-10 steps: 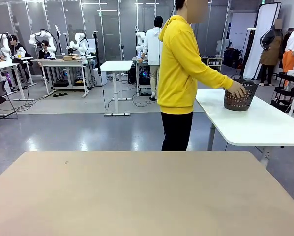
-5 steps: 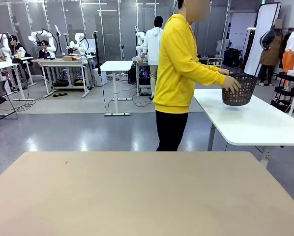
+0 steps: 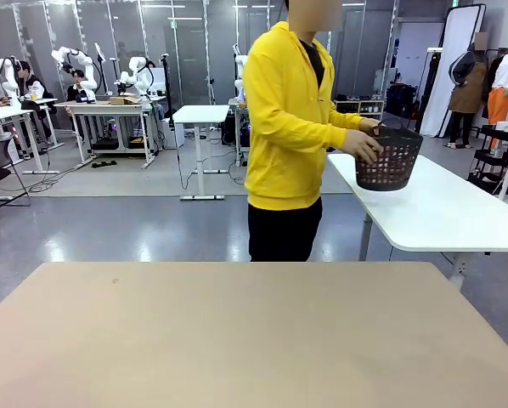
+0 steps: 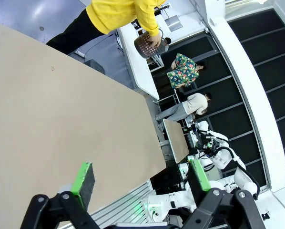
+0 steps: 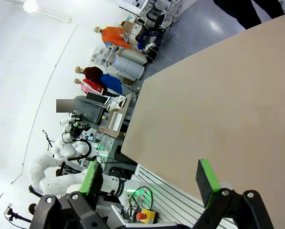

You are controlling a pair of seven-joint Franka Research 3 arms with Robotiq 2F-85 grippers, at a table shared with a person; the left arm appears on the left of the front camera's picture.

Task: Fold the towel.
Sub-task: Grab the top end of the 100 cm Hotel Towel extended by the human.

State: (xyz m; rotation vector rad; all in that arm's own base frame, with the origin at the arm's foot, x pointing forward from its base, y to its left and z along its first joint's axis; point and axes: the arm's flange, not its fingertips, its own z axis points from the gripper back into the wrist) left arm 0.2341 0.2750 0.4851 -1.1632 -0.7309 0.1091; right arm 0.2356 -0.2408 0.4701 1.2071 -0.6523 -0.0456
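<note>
Since a second ago the person [image 3: 288, 119] in the yellow hooded top has turned away from the white side table [image 3: 441, 212] at far right, and the black basket [image 3: 392, 161], which then stood on that table, is now off it and has shifted left. It is carried at waist height, one hand [image 3: 362, 146] on its near rim and the other behind it. The basket is dark, with perforated walls that narrow toward the base. Towel: cannot tell where it is; the basket's wall hides whatever is inside, and no pink cloth can be made out. The near table [image 3: 254, 340] has a plain matt tan top with one small dark speck toward its far left, and the person stands just past its far edge, near the middle. Left gripper [image 4: 140, 167]: green-padded fingers spread wide, nothing between them, held above the tan top; its wrist view also catches the basket far off. Right gripper [image 5: 149, 167]: likewise spread wide and holding nothing, above the same top near an edge. Room: glossy grey floor with light reflections, a small white table [image 3: 200, 115] at mid distance, more work tables at far left, and dark glass panels along the far wall.
</note>
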